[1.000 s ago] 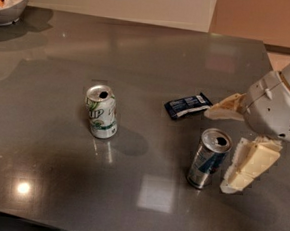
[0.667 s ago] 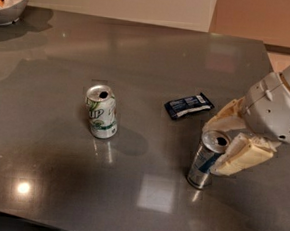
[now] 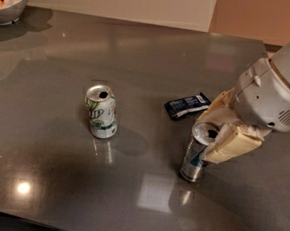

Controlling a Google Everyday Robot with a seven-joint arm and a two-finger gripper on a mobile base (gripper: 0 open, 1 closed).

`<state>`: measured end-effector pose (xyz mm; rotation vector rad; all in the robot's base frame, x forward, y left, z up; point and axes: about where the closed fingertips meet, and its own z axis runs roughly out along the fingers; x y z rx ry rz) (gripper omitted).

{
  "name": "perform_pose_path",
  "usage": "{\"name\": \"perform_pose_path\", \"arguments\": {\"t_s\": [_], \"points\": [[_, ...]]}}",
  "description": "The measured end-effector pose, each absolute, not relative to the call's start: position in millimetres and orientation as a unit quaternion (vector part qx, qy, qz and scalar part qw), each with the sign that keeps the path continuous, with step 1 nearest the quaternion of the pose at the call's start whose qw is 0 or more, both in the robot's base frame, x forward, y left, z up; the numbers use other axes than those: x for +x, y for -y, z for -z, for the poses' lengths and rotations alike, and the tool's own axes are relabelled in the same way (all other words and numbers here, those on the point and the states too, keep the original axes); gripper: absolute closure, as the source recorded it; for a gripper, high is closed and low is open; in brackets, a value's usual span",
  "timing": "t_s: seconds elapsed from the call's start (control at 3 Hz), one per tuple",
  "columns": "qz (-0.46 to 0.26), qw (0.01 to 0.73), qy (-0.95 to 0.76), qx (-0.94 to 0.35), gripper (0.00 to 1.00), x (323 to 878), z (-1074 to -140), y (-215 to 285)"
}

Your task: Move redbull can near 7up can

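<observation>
The redbull can (image 3: 196,156), slim and silver with blue panels, is held just above the dark table (image 3: 139,57) at the right of centre. My gripper (image 3: 218,129) comes in from the right, and its cream fingers (image 3: 231,144) sit on either side of the can's upper part, closed against it. The 7up can (image 3: 101,112), white with green lettering and an open top, stands upright to the left, roughly a hand's width or two from the redbull can.
A dark blue snack bar (image 3: 187,105) lies just behind the redbull can, next to the gripper. A bowl (image 3: 7,12) of fruit stands at the far left corner. The table's front edge runs along the bottom left.
The gripper has moved left onto the redbull can and its fingers have closed around the can's top. The 7up can and snack bar have not moved.
</observation>
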<state>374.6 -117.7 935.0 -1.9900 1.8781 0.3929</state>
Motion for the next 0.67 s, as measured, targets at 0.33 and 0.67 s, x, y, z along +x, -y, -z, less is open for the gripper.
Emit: {"name": "perform_pose_path", "arguments": {"t_s": [0.33, 0.67], "points": [[-0.141, 0.186, -0.666, -0.709, 1.0, 381, -952, 87], [-0.147, 0.194, -0.668, -0.703, 1.0, 391, -963, 54]]}}
